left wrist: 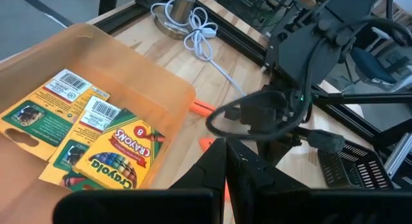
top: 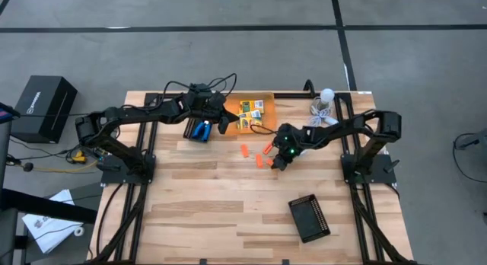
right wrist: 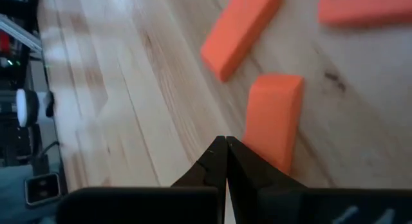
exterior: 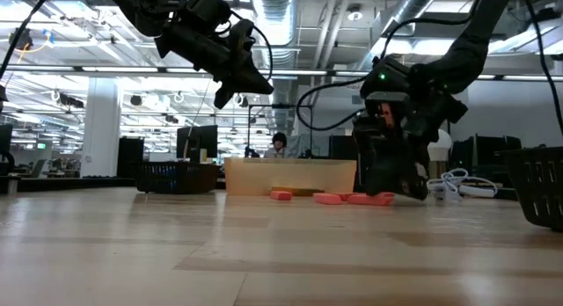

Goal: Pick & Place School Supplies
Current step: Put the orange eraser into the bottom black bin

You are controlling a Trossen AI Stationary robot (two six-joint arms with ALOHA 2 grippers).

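Observation:
Yellow-and-green crayon boxes [top: 252, 113] [left wrist: 114, 149] lie flat inside an orange bin [top: 268, 99] [left wrist: 138, 66] at the table's far side. My left gripper [top: 224, 118] [left wrist: 225, 161] hovers shut and empty at the bin's left edge, raised above the table [exterior: 255, 82]. Blue-handled pliers [top: 202, 131] lie left of the bin. Several short orange sticks [top: 244, 151] [exterior: 331, 199] lie flat on the table's middle. My right gripper [top: 276, 161] [right wrist: 225, 147] is shut and low over the wood, its tips right beside one stick [right wrist: 274, 118]. My right gripper's shut fingers [right wrist: 248, 163] point down at the wood right against the long side of one orange stick [right wrist: 261, 150], which lies flat on the table. Whether they touch it, I cannot tell.
A white cable with a round bulb [top: 324, 102] [left wrist: 193, 28] lies at the far right corner. One black ridged tray [top: 310, 218] sits near the table's near right edge. Bare wood stretches across the near and left parts of the table [top: 190, 212].

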